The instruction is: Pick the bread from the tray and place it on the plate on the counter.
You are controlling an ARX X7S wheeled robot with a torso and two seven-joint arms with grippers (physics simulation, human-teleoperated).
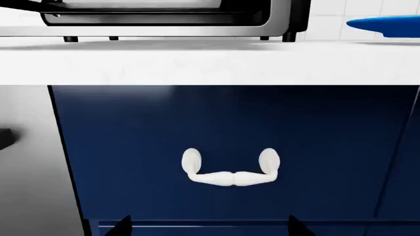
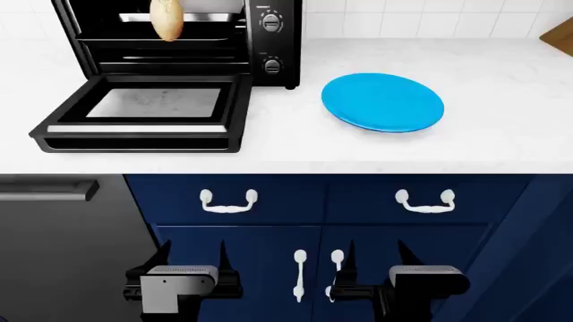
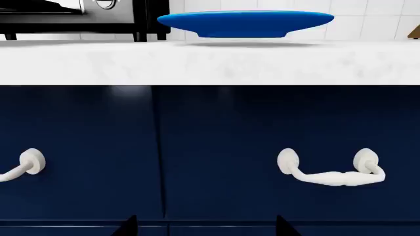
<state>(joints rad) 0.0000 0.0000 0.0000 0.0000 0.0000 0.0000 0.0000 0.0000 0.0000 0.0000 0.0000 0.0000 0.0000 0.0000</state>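
The bread (image 2: 166, 19) lies on the silvery tray (image 2: 215, 17) inside the black toaster oven (image 2: 268, 40), at the back left of the white counter (image 2: 501, 141). The oven's glass door (image 2: 147, 107) hangs open onto the counter. The blue plate (image 2: 383, 102) sits empty to the oven's right; it also shows in the left wrist view (image 1: 387, 24) and the right wrist view (image 3: 246, 23). My left gripper (image 2: 193, 253) (image 1: 210, 227) and right gripper (image 2: 378, 253) (image 3: 206, 227) are both open and empty, low in front of the navy cabinets, below the counter's edge.
White drawer handles (image 2: 227, 202) (image 2: 425, 202) and door handles (image 2: 317, 272) are on the navy cabinet fronts. A grey appliance front (image 2: 63, 235) with a bar handle is at the left. A wooden board's corner (image 2: 560, 32) shows at the back right.
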